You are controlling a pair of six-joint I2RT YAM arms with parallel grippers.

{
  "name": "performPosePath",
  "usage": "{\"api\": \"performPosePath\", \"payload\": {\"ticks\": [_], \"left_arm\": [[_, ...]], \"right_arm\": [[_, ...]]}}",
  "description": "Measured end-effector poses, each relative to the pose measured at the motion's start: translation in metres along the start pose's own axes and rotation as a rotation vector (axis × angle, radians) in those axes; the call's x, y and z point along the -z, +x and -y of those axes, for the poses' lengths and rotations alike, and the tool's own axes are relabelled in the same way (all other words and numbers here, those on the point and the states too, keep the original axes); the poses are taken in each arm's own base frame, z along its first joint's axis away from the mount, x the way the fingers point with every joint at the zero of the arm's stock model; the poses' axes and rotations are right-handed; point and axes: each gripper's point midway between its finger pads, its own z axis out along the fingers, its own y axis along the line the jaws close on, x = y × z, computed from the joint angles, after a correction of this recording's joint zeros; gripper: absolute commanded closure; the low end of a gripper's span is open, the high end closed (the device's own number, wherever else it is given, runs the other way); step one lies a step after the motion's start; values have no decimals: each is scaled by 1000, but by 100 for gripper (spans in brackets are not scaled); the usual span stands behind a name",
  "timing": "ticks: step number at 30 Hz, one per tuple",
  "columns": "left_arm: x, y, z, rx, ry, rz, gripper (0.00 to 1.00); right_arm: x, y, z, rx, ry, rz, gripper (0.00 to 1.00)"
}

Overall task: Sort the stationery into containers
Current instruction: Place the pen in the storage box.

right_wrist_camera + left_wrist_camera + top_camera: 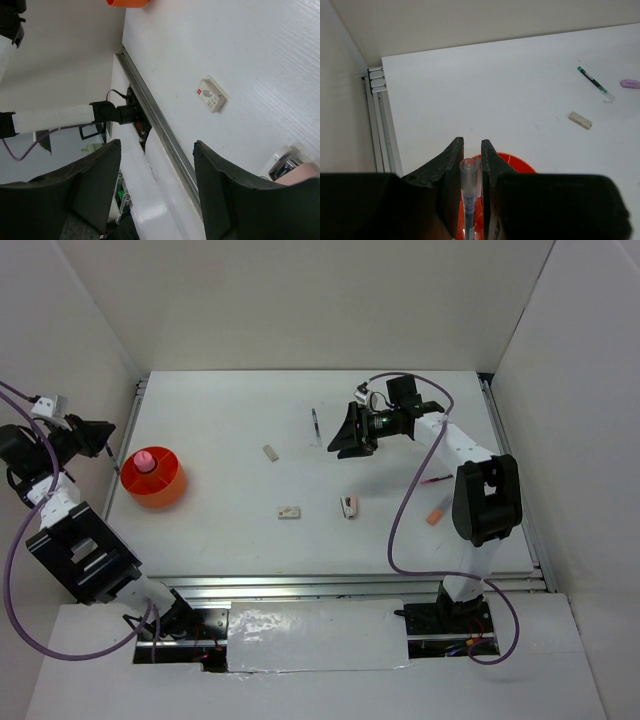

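Left gripper [471,150] jaws pinching a clear pen [468,182] by the orange tub [519,162], right gripper [157,145] jaws wide open, eraser [210,95] label's unreadable.

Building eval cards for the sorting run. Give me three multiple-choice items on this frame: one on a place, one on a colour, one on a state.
1. Where is the pink cylinder?
A) inside the tub
B) beside the right arm's base
C) against the far wall

2. What colour is the tub?
A) blue
B) orange-red
C) green

3. What state is the left gripper in?
A) open and empty
B) shut on a clear-barrelled pen
C) shut on an eraser

Answers:
1 A: the top view shows the pink cylinder within the tub's rim.
2 B: the tub's wall is orange-red in the top view, and so is its rim in the left wrist view.
3 B: the left wrist view shows the pen between the close-set fingers, above the tub.
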Motion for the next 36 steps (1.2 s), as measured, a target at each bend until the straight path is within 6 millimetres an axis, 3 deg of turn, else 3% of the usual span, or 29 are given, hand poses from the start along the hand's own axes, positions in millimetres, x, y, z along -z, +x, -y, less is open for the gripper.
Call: {"api": "performPosePath", "payload": {"ticks": [14,19,21,27,36], "left_arm": [[-19,8,1,-9,24,32,82],[-24,19,-1,17,26,30,71],[-25,23,-3,26,21,26,60],[-23,37,-2,57,12,1,46],[-21,44,-1,59,-4,-46,44]], "right_arm": [[-2,1,4,10,2,-5,33],[-2,-1,7,13,17,-1,32],[-1,-3,6,23,22,3,32],[-1,-21,8,71,71,25,33],[7,-62,30,209,298,115,35]]}}
